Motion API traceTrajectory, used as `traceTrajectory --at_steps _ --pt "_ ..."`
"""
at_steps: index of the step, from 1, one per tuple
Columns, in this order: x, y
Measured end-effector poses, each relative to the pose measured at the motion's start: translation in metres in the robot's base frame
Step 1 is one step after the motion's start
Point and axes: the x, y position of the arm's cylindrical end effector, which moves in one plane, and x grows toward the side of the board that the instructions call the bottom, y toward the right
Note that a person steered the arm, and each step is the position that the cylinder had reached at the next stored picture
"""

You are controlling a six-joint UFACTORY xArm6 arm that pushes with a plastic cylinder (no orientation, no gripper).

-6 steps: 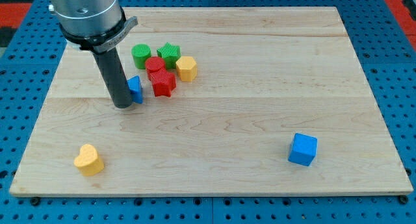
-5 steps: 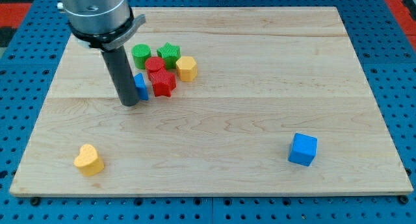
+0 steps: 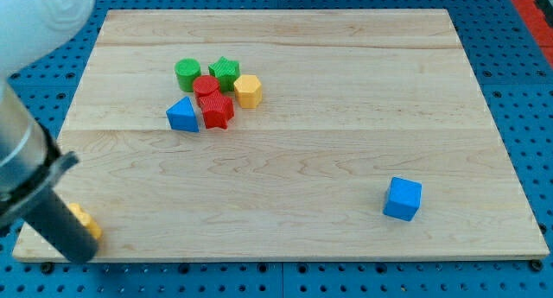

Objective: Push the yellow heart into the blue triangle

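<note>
The yellow heart (image 3: 87,222) lies near the board's bottom left corner, mostly hidden behind my rod. My tip (image 3: 80,255) is at the bottom left edge of the board, just below and left of the heart, touching or nearly touching it. The blue triangle (image 3: 182,115) sits in the upper left part of the board, at the left side of a cluster of blocks, far above and right of the heart.
The cluster holds a green cylinder (image 3: 187,74), a green star (image 3: 225,71), a red cylinder (image 3: 206,87), a red star (image 3: 217,111) and a yellow hexagon (image 3: 248,91). A blue cube (image 3: 403,198) stands at the lower right.
The rod has swung from beside the blue triangle down to the bottom left corner. The yellow heart now sits further left and lower. The blue triangle is uncovered.
</note>
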Motion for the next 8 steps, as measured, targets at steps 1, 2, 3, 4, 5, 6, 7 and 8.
traceTrajectory --at_steps 1,2,3,4,5,6,7,8 --pt "-0.011 -0.024" --pt "-0.032 -0.040" --pt "-0.051 0.005" --pt "-0.033 0.044" --pt "-0.017 0.044" --pt "-0.033 0.044" --pt "-0.050 0.049" --pt "-0.069 0.051"
